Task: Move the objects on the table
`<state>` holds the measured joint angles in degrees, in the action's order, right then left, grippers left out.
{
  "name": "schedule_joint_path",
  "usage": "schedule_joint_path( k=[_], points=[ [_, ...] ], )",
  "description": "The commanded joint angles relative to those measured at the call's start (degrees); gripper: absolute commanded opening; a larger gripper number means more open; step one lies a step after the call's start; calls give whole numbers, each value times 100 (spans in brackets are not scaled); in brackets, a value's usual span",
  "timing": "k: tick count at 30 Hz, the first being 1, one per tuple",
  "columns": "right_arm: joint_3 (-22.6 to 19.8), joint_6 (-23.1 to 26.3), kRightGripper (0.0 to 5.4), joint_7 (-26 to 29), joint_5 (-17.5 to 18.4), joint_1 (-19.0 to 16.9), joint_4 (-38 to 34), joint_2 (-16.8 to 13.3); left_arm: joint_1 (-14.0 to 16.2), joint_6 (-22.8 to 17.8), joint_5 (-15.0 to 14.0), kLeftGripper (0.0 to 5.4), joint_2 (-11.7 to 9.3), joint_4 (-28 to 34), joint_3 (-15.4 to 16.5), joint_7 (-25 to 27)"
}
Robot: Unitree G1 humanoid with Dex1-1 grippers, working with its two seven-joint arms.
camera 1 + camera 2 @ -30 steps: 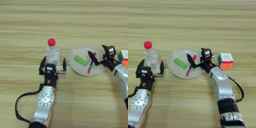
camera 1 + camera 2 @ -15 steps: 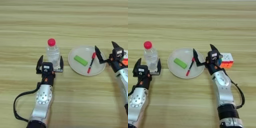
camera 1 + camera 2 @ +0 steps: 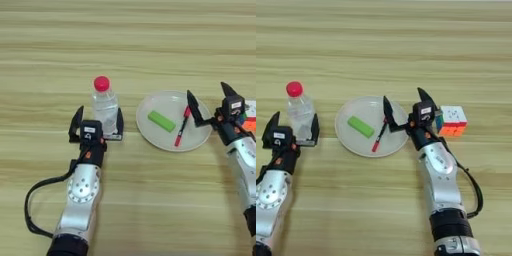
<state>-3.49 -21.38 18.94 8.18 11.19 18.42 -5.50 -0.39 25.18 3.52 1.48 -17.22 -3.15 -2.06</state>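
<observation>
Left eye view: The worktop [image 3: 125, 45] is light wood with long stripes. A small clear bottle [image 3: 105, 107] with a red cap stands upright on it. The left pincer [image 3: 97, 123] is right at the foot of the bottle, with its two black fingers spread wide. One finger is on the bottle's left and one is by its right side, but they do not squeeze it. To the right is a round white plate [image 3: 165, 141]. A green block [image 3: 161, 121] lies flat on the plate, and a red pen [image 3: 181, 127] lies slanted just beside the block. The right pincer [image 3: 209, 102] is at the plate's right rim. Its fingers are spread wide too and hold nothing. One finger tip is over the plate, near the top of the pen.

Right eye view: The same things show here, moved a bit to the left. A cube [image 3: 453, 120] with many colours sits on the worktop, right beside the right pincer's outer finger. The right arm reaches up from the bottom edge.
</observation>
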Motion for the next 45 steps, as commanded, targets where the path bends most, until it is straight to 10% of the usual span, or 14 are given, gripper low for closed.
schedule_joint_path(
  k=[1, 28, 45],
  points=[
    [45, 54, 538, -63, 0, -3, -26, 62, -111, -27, -78, 540, -40, -109, 47, 95],
    [18, 195, 538, -126, 102, 40, -13, 72, -352, -138, -232, 540, -30, -321, 91, 475],
    [1, 183, 540, -129, 109, 44, 10, 67, -310, -122, -212, 372, -19, -251, 111, 519]
  ],
)
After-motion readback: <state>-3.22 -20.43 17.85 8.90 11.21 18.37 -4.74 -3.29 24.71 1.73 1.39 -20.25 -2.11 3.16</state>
